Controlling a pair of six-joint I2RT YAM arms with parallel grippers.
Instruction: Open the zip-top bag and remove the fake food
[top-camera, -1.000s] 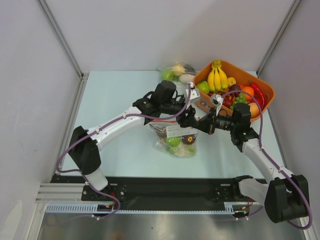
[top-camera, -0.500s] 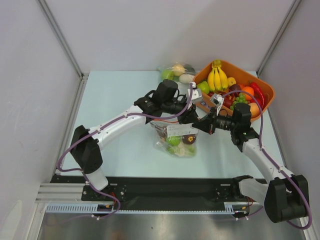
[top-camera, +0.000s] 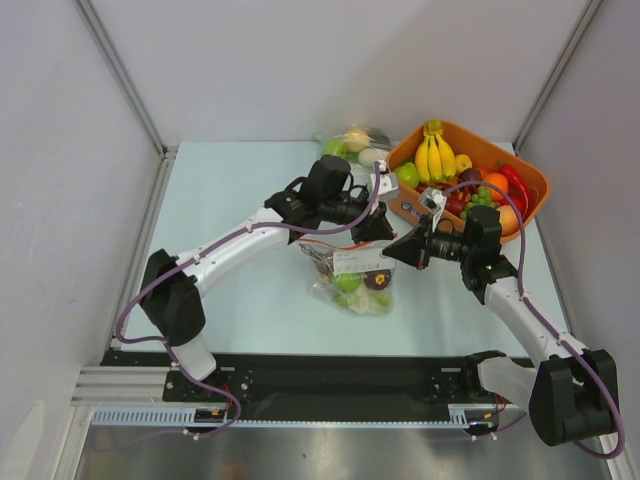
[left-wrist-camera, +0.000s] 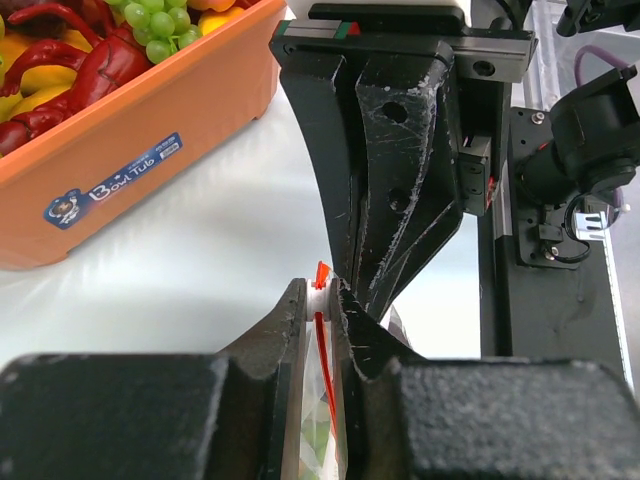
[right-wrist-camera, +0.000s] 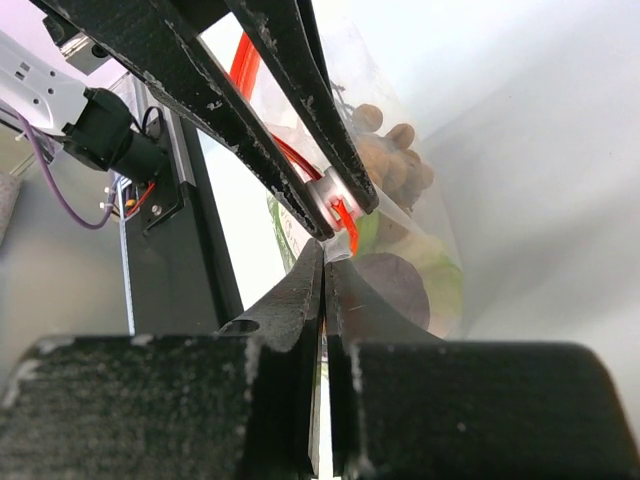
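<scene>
The zip-top bag (top-camera: 352, 282) lies at the table's middle, clear and crinkly, with its orange-red zip strip (top-camera: 312, 241) along the top. The fake food inside shows in the right wrist view: a maroon plum (right-wrist-camera: 392, 288), brownish pieces (right-wrist-camera: 390, 155) and green pieces. My left gripper (top-camera: 378, 231) is shut on the white slider of the strip (left-wrist-camera: 320, 292). My right gripper (top-camera: 392, 251) is shut on the bag's clear corner right beside it (right-wrist-camera: 325, 262). The two grippers meet tip to tip above the bag's right end.
An orange basket (top-camera: 541, 184) of toy fruit with a yellow banana bunch (top-camera: 433, 155) stands at the back right; its wall shows in the left wrist view (left-wrist-camera: 150, 150). Another clear bag with a green apple (top-camera: 352, 146) lies behind, left of the basket.
My right gripper has stayed where it was. The left wrist has shifted slightly. The bag stays in place.
</scene>
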